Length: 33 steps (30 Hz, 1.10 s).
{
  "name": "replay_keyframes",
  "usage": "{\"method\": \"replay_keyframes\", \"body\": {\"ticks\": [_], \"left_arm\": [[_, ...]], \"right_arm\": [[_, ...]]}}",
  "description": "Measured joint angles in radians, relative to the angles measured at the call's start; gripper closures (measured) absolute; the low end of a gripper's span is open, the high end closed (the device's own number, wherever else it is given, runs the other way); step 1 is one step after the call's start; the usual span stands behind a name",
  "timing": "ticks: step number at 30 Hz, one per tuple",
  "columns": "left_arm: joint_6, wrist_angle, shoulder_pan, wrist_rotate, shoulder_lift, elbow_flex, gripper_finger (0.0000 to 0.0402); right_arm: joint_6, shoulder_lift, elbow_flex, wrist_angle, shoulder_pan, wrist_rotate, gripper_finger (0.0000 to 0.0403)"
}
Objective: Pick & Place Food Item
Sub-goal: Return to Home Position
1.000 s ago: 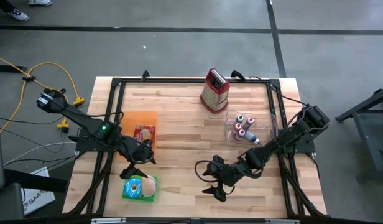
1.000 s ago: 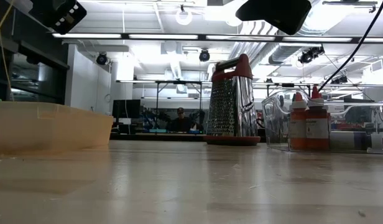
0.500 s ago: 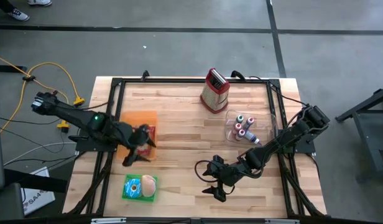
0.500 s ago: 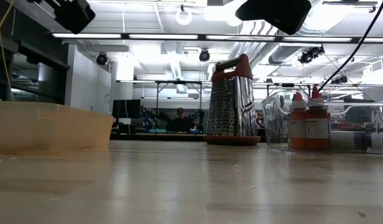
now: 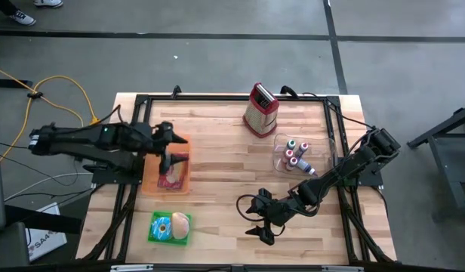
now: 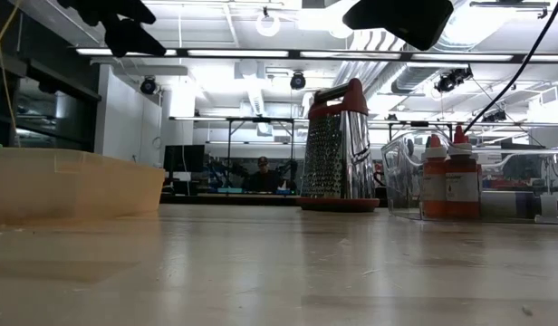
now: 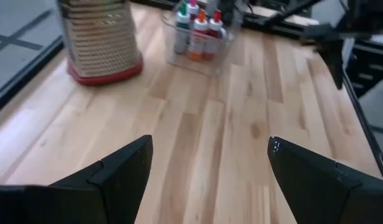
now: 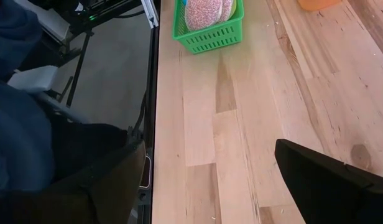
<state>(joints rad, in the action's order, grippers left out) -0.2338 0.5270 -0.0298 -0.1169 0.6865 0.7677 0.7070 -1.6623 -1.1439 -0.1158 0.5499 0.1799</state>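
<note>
Frosted donuts (image 5: 170, 227) lie in green mesh basket (image 5: 151, 239) at 7 o'clock; open-jawed, empty left gripper (image 5: 174, 160) over orange plastic tray (image 5: 152, 183) at 9 o'clock is well above its rim, clear to retract; right gripper (image 5: 255, 227) idles open at 5 o'clock.

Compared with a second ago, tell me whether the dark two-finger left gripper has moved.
Yes. In the high view the left gripper has drawn away from the green plastic basket, now over the orange tray.

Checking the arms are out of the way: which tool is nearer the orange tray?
Left. The left tool hangs open directly over the orange tray; the right tool, also open, is well off to the tray's right, over bare wood.
</note>
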Motion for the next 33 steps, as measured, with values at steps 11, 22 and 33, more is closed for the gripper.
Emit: {"method": "replay_keyframes", "body": {"ticks": [11,22,33], "left_arm": [[-0.016,0.001,0.056,0.002,-0.006,0.0,0.0091],[-0.031,-0.048,0.056,-0.129,-0.113,-0.09,0.0091],[-0.017,-0.249,0.056,-0.149,-0.403,-0.355,0.0091]], "right_arm": [[0.0,0.0,0.0,0.0,0.0,0.0,0.0055],[0.0,0.0,0.0,0.0,0.0,0.0,0.0055],[0.0,0.0,0.0,0.0,0.0,0.0,0.0055]]}}
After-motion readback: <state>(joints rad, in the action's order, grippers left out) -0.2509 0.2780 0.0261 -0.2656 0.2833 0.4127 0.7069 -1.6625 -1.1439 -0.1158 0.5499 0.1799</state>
